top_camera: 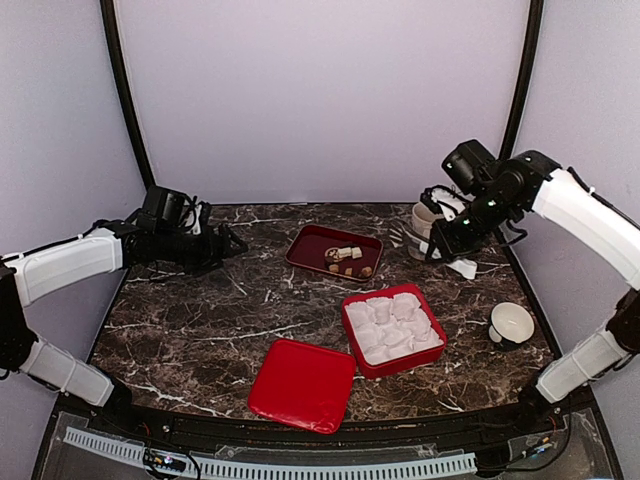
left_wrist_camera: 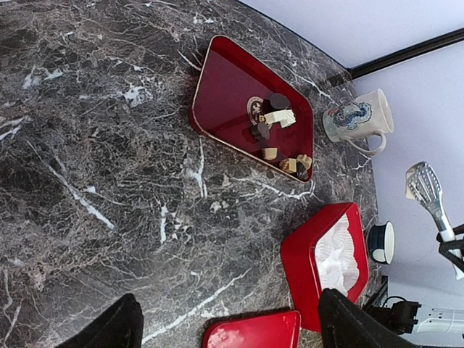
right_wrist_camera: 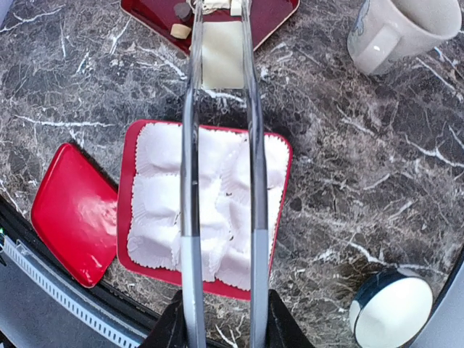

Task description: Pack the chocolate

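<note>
**Tongs aimed at the tray, chocolate not yet boxed**
Right gripper [right_wrist_camera: 225,319] is clamped on steel tongs [right_wrist_camera: 190,181]; left gripper [top_camera: 225,243] gapes empty, far left of the red box of white paper cups [top_camera: 372,365]. The chocolate [left_wrist_camera: 272,119] lies on a dark red tray [top_camera: 310,240] beyond the box. Slotted tips may squirt a lump out or catch the rim. A white mug [left_wrist_camera: 359,116] crowds the box's far right; bare marble lies to its left.

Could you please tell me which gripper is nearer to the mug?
The right. The right gripper, holding tongs, hangs just beside the mug; the left gripper hovers open across the table, past the dark red tray.
</note>
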Controlling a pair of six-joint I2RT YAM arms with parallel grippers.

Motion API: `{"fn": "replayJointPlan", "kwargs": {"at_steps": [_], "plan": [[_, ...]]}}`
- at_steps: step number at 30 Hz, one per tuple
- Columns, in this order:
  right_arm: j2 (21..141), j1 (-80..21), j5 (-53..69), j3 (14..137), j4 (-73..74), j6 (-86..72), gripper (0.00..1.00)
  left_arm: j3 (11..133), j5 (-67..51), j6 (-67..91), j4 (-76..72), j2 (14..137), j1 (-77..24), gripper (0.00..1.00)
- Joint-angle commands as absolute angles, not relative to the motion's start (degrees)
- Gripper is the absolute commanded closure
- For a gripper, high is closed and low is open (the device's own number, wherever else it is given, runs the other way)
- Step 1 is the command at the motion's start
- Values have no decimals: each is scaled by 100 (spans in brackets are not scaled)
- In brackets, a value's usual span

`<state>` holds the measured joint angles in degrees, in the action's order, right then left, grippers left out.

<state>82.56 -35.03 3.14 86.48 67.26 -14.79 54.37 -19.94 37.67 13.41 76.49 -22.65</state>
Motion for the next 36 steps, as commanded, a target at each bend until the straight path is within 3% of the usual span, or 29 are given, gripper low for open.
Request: {"fn": "replayJointPlan", "kwargs": {"at_steps": [1,15,36], "plan": [[7633,-3687,277,8145,6832,-2109,76,5286,-2133,3682,1240,7406,-2225,14],[7315,-4045,81,6515,5996,-2777,75,5021,-1902,3691,1239,7211,-2231,15],[7954,-4052,125,6111,5681,-2610,70,4939,-1573,3742,1409,7157,-2230,14]]}}
